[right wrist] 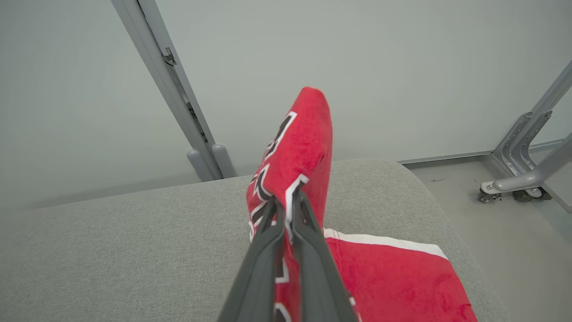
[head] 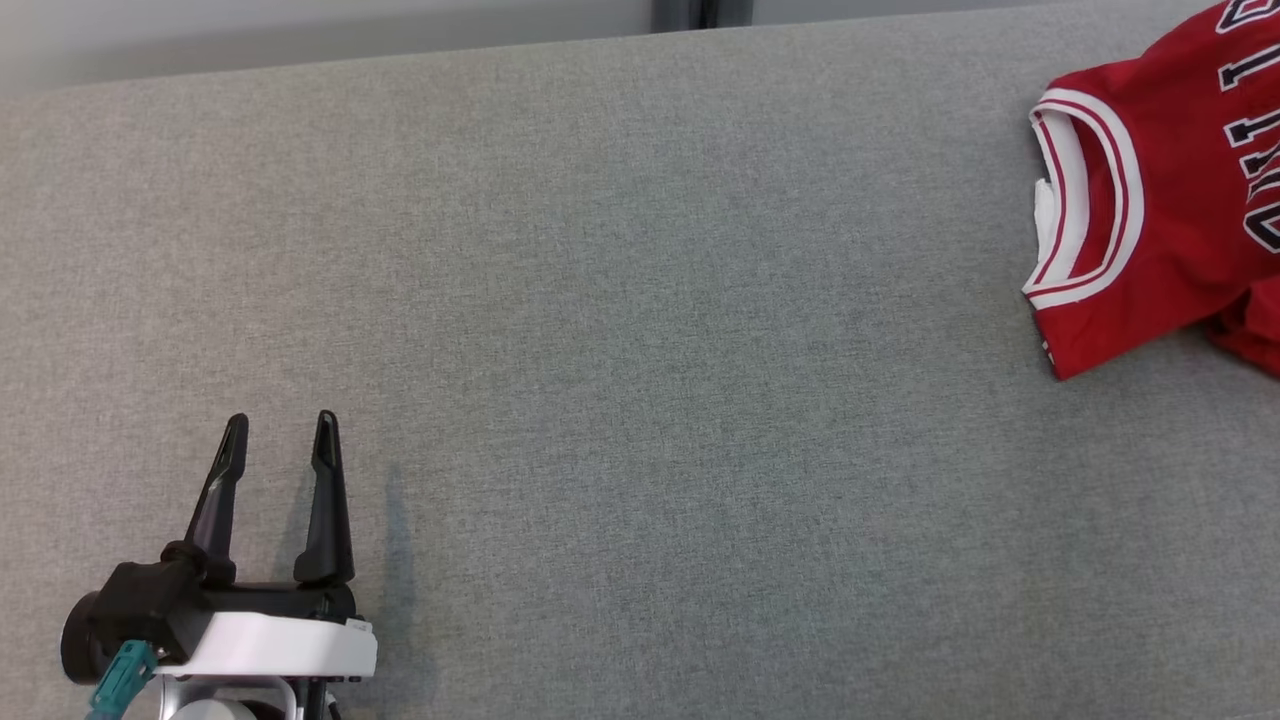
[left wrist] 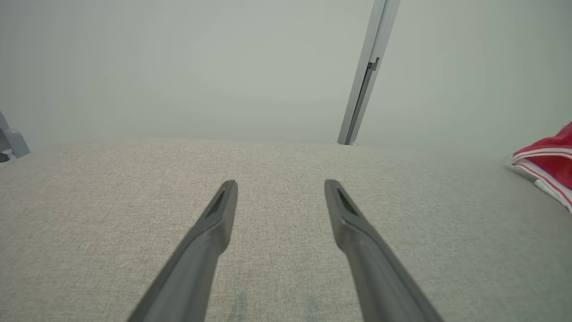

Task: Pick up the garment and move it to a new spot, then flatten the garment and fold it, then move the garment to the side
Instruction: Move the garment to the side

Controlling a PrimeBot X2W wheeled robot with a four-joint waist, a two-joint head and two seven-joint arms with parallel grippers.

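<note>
My right gripper (right wrist: 286,203) is pressed together on a fold of the red shirt (head: 1170,200). A ridge of cloth with lettering stands up above the fingertips, and the rest trails down onto the grey padded surface (head: 640,350). The shirt sits at the far right of that surface and runs out past the right edge of my head view. Its white-trimmed collar points left, toward the middle, so I read its long axis as lying left to right with the body away to the right. My left gripper (head: 282,420) hovers at the near left with its fingers spread and nothing between them, well apart from the shirt, with a wide stretch of bare grey cloth in between. The right arm is the nearer one and already has the hold. In my judgement the carry has to go leftward, collar leading, into that open stretch.
</note>
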